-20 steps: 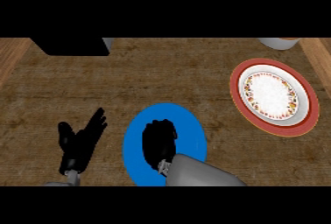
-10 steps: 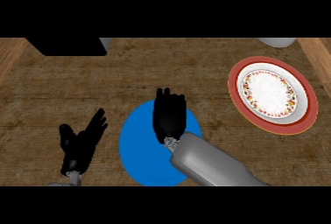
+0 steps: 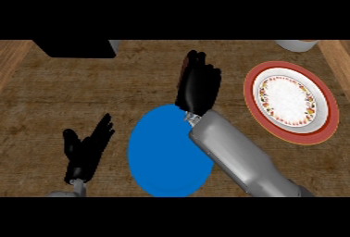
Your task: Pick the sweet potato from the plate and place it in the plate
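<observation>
**Right hand carrying the load between two plates**

Wooden counter [image 3: 82, 92], brown and grained, filled the head view from edge to edge. On it lay a plain blue plate [image 3: 164, 162] near the lower middle and, well apart to the right, a red-rimmed plate [image 3: 321, 121] with a white, speckled centre. Both plates showed nothing lying in them — the blue one bare where it was not covered by the grey forearm, the patterned one bare throughout.

Right hand [image 3: 199, 82] was stretched past the far edge of the blue plate, over bare counter, with its fingers curled downward. A thin reddish-brown strip showed along the hand's left edge; this was judged to be the sweet potato [image 3: 185, 69], enclosed by the fingers and almost wholly hidden. Such a position suggested a carry — lifted clear of the source plate and due to swing right toward the red-rimmed plate, which served as the goal.

Left hand [image 3: 87, 148] rested at the lower left, fingers straight and spread, holding nothing and taking no part in the transfer.

A black box [image 3: 75, 47] sat at the far left edge and a pale bowl [image 3: 295, 44] at the far right edge, its contents not visible.
</observation>
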You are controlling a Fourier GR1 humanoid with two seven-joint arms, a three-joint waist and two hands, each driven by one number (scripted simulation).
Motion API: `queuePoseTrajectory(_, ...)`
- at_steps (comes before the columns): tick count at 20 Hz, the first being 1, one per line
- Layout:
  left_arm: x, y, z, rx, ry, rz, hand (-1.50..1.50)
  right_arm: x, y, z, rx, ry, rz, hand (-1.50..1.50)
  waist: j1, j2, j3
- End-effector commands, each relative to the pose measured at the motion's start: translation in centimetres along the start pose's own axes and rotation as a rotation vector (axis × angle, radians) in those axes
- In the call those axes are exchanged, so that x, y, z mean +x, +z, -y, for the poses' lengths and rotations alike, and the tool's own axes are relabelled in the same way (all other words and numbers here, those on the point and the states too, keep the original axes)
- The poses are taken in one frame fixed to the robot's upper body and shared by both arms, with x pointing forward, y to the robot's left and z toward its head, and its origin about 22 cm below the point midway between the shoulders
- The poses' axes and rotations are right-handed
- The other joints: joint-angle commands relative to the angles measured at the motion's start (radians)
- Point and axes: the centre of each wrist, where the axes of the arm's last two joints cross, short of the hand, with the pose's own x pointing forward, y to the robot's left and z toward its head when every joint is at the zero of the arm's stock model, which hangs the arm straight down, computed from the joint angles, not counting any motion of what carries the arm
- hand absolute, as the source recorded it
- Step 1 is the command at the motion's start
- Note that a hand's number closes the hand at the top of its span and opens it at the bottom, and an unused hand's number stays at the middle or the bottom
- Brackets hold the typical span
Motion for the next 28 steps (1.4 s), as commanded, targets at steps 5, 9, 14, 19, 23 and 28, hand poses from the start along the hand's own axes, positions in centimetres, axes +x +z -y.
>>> queuePoseTrajectory(5, -0.7, 0.1, -0.1, 0.034, 0.008, -0.023, 0.0, -2.6, -2.8, 0.8, -0.246, -0.301, -0.362, 1.5, -0.037, -0.003, 0.001)
queuePoseTrajectory(9, 0.0, 0.1, -1.1, 0.039, 0.001, -0.013, 0.0, -4.5, -4.4, 1.9, -0.369, -0.425, -0.374, 1.5, -0.031, -0.003, 0.001)
queuePoseTrajectory(14, -0.7, 0.4, 0.2, 0.017, 0.013, -0.015, 0.0, -11.4, -3.7, -1.8, -0.461, -0.313, -0.438, 1.5, -0.028, -0.001, 0.0)
queuePoseTrajectory(19, 0.2, -0.1, 0.3, 0.026, 0.006, 0.014, 0.0, -18.0, -6.1, -2.3, -0.596, -0.25, -0.494, 1.5, -0.018, 0.005, 0.0)
queuePoseTrajectory(23, -0.6, 0.0, 0.4, 0.018, -0.013, 0.018, 0.0, -22.3, -8.4, -2.3, -0.64, -0.234, -0.555, 1.5, -0.001, 0.007, 0.0)
queuePoseTrajectory(28, -0.4, -0.1, 0.0, 0.006, 0.007, -0.002, 0.0, -26.6, -8.8, -2.6, -0.632, -0.223, -0.553, 1.5, -0.005, 0.003, 0.0)
